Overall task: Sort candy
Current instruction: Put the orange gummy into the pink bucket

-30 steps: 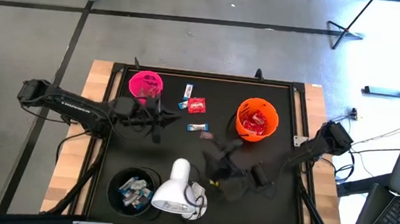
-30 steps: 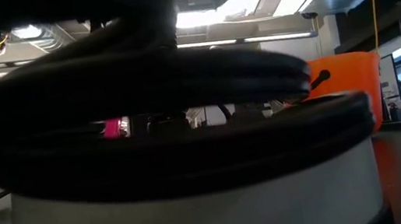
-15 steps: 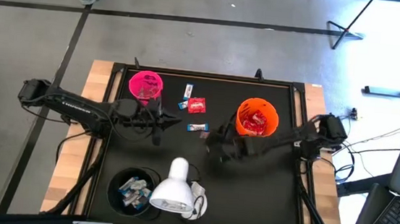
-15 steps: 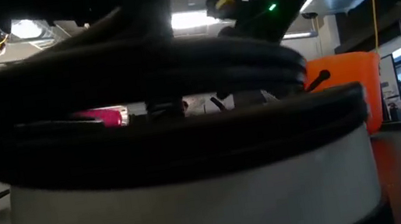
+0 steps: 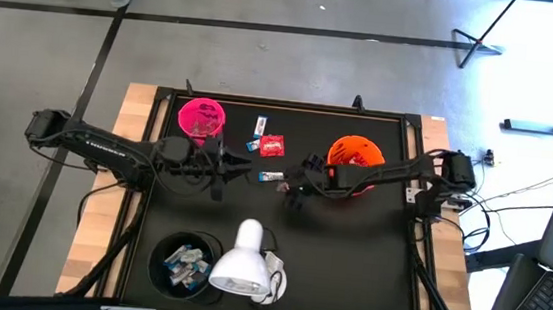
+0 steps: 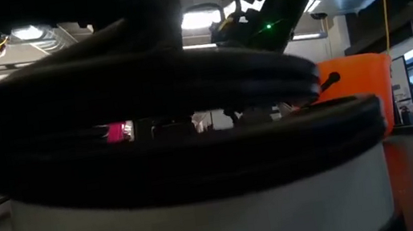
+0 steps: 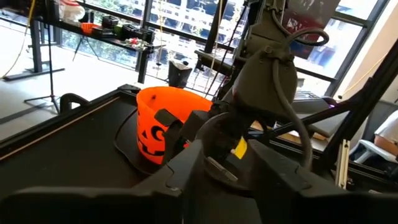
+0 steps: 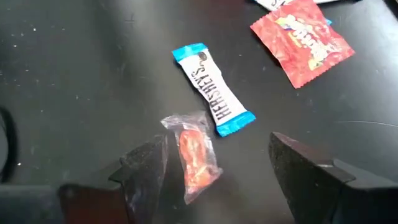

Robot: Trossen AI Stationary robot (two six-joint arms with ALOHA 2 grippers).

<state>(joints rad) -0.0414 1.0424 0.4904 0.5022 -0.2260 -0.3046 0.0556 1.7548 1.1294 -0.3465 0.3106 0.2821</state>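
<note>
- Two arms reach over my black counter [image 5: 368, 253].
- My right claw [image 8: 214, 171] hangs low over the middle, its fingers [image 8: 146, 168] wide apart with nothing in them.
- Between those fingers lies a small orange-red candy [image 8: 196, 155] in a clear wrap, flat on the counter.
- Just beside it, touching or almost, lies a white bar [image 8: 214, 90] with blue ends.
- A red packet [image 8: 303, 38] lies a bit farther off.
- My left claw [image 5: 240, 172] sits near the pink cup [image 5: 201, 118]; I cannot tell if it is open or shut.
- More red candy fills the orange cup [image 5: 367, 178].
- White-and-blue bars sit in the black cup [image 5: 161, 265], next to the white lamp [image 5: 237, 262].
</note>
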